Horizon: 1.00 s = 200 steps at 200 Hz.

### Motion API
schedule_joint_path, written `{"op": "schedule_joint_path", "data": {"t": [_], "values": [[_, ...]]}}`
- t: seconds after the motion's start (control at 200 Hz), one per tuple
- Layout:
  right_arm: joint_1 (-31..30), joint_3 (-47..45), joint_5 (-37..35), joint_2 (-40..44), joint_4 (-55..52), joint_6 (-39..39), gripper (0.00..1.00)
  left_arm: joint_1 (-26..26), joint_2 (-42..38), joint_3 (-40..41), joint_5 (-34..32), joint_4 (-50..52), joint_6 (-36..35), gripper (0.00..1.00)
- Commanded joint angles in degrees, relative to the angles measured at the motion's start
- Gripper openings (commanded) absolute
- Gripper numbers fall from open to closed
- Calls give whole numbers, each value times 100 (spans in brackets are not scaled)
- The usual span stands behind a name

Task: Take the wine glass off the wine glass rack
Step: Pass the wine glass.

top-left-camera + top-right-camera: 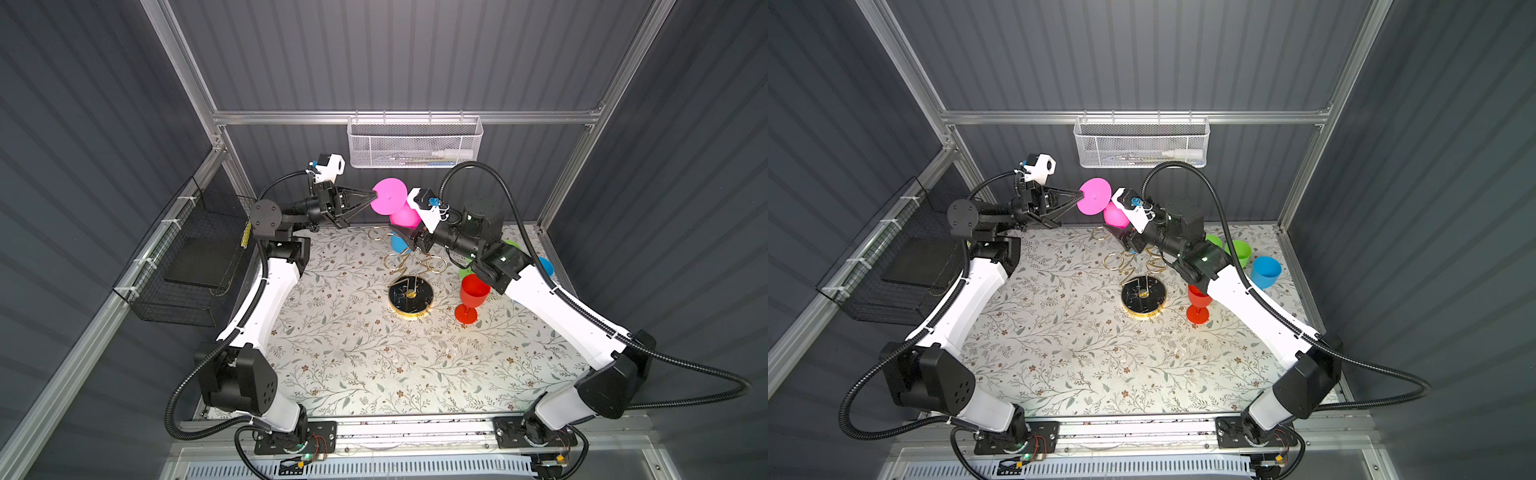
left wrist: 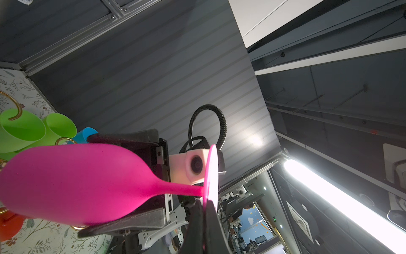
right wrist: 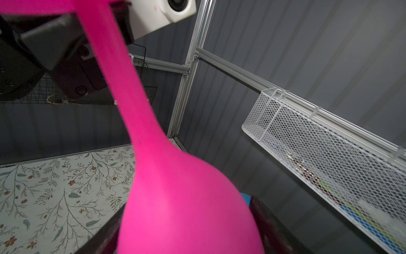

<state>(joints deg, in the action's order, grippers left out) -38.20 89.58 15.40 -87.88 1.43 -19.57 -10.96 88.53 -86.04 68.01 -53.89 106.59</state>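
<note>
The pink wine glass (image 1: pixel 389 196) (image 1: pixel 1095 196) hangs tilted above the far side of the gold wine glass rack (image 1: pixel 411 295) (image 1: pixel 1144 296). My left gripper (image 1: pixel 374 195) (image 2: pixel 204 211) is shut on the edge of the glass's round foot. My right gripper (image 1: pixel 403 226) (image 3: pixel 191 231) straddles the bowl (image 2: pixel 72 184), and both of its fingers (image 2: pixel 123 140) lie against it. No ring shows around the stem (image 2: pixel 182 189) in the left wrist view. A blue glass (image 1: pixel 400 244) hangs on the rack under the bowl.
A red glass (image 1: pixel 471 297) stands right of the rack's base. Green glasses (image 1: pixel 1237 251) and a blue one (image 1: pixel 1265 271) stand at the back right, partly under my right arm. A white mesh basket (image 1: pixel 415 141) hangs on the back wall and a black wire basket (image 1: pixel 187 257) on the left wall.
</note>
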Motion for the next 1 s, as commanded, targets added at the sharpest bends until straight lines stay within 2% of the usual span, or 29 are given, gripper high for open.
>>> {"op": "schedule_joint_path", "data": {"t": [0.0,0.2,0.255,0.415,0.485,0.565,0.63,0.67,0.79,0.87,0.995], "values": [[-74,-81,25,219,-116,67,64,-29,47,-172,-30,-306,11,0],[-105,-173,-50,441,-273,304,58,-32,61,-240,-34,-305,-55,21],[-102,-218,-41,556,-342,440,56,-33,27,-247,-7,-237,-127,32],[-102,-463,-68,960,-466,855,53,-29,-151,-282,15,384,-895,50],[-109,-455,-149,1142,-783,1091,52,-29,-294,-289,17,1132,-1773,55],[-103,-394,-239,1362,-1323,1378,50,-33,-587,-323,-228,2952,-3993,55],[-106,-303,-323,1526,-1816,1633,49,-49,-937,-416,-951,4972,-6293,57],[-106,-224,-343,1611,-2155,1745,49,-97,-1154,-270,-1383,5305,-7116,61],[-103,-13,-525,1802,-3181,2164,48,-108,-1601,864,-2229,4003,-7595,64],[-96,37,-513,1887,-3655,2420,47,-112,-1630,1220,-2562,3489,-7912,65],[-92,118,-338,1923,-4128,2756,46,-125,-1477,1527,-2321,2874,-8739,65]]}}
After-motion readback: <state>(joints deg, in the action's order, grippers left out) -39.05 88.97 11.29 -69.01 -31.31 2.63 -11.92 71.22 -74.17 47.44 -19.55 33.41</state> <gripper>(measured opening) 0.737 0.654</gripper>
